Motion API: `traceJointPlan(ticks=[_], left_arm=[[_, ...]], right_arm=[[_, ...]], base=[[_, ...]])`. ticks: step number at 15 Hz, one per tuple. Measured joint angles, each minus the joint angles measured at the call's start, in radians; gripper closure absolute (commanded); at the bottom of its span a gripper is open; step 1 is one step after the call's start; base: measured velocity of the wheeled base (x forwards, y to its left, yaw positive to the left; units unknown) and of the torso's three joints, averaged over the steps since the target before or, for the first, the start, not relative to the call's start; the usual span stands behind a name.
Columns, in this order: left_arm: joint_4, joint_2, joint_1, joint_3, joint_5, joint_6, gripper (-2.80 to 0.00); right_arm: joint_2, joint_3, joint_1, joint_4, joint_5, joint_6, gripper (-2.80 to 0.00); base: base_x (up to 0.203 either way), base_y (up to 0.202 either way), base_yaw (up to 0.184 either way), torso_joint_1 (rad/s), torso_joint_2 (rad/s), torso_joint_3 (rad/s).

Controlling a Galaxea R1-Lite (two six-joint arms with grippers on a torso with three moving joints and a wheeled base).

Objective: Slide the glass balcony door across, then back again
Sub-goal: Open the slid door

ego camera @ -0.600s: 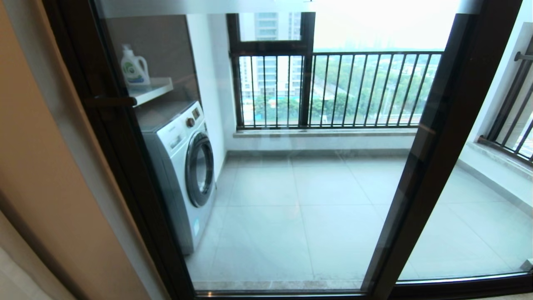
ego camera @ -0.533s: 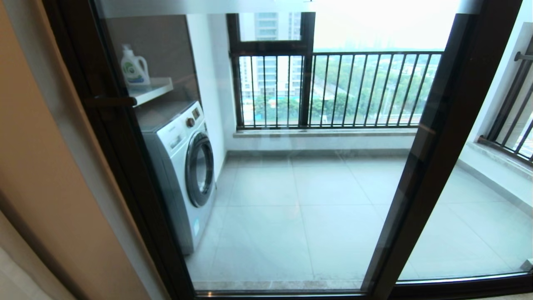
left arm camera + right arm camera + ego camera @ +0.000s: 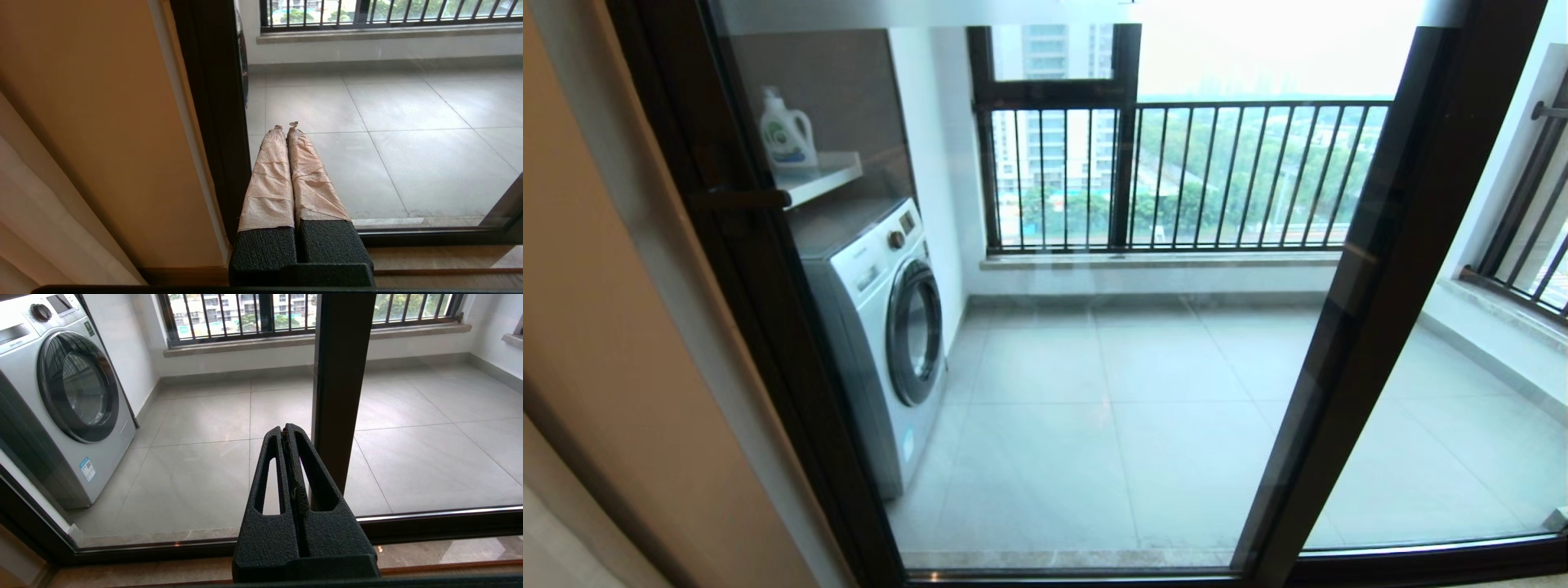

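The glass balcony door (image 3: 1094,392) fills the head view, its left dark upright against the wall jamb. Its short dark bar handle (image 3: 737,198) sits on that upright, and a frosted band (image 3: 915,12) runs along the top. Neither gripper shows in the head view. In the left wrist view, my left gripper (image 3: 287,125), with tape-wrapped fingers, is shut and empty, low beside the door's left upright (image 3: 212,102). In the right wrist view, my right gripper (image 3: 287,428) is shut and empty, low before the glass, just left of a dark upright (image 3: 341,375).
A handle-less glass panel (image 3: 1462,425) stands to the right. Behind the glass are a washing machine (image 3: 882,327), a shelf with a detergent bottle (image 3: 786,135), a tiled floor and a railed window (image 3: 1217,175). A tan wall (image 3: 613,351) lies left, and the bottom track (image 3: 441,524) runs along the floor.
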Motion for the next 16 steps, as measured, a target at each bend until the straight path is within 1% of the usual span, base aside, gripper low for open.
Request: traceJointPlan(ticks=[4, 5, 7, 8, 11, 13, 14, 16], left_arm=[[0.000, 0.000, 0.000, 0.000, 0.000, 0.000, 0.00], [0.000, 0.000, 0.000, 0.000, -0.005, 0.009, 0.00], [0.001, 0.000, 0.000, 0.000, -0.011, 0.059, 0.00], [0.001, 0.000, 0.000, 0.000, -0.007, 0.056, 0.00], [0.000, 0.000, 0.000, 0.001, -0.004, 0.000, 0.00], [0.002, 0.000, 0.000, 0.000, -0.014, 0.032, 0.00], [0.002, 0.000, 0.000, 0.000, -0.007, 0.026, 0.00], [0.001, 0.000, 0.000, 0.000, 0.016, -0.037, 0.00]], right_arm=[[0.000, 0.000, 0.000, 0.000, 0.000, 0.000, 0.00], [0.000, 0.000, 0.000, 0.000, 0.000, 0.000, 0.00], [0.000, 0.000, 0.000, 0.000, 0.000, 0.000, 0.00], [0.000, 0.000, 0.000, 0.000, 0.000, 0.000, 0.00], [0.000, 0.000, 0.000, 0.000, 0.000, 0.000, 0.00], [0.000, 0.000, 0.000, 0.000, 0.000, 0.000, 0.00], [0.000, 0.000, 0.000, 0.000, 0.000, 0.000, 0.00], [0.000, 0.000, 0.000, 0.000, 0.000, 0.000, 0.00]], base=[[0.000, 0.000, 0.000, 0.000, 0.00, 0.000], [0.000, 0.000, 0.000, 0.000, 0.00, 0.000], [0.000, 0.000, 0.000, 0.000, 0.00, 0.000], [0.000, 0.000, 0.000, 0.000, 0.00, 0.000], [0.000, 0.000, 0.000, 0.000, 0.00, 0.000], [0.000, 0.000, 0.000, 0.000, 0.00, 0.000], [0.000, 0.000, 0.000, 0.000, 0.00, 0.000], [0.000, 0.000, 0.000, 0.000, 0.00, 0.000]])
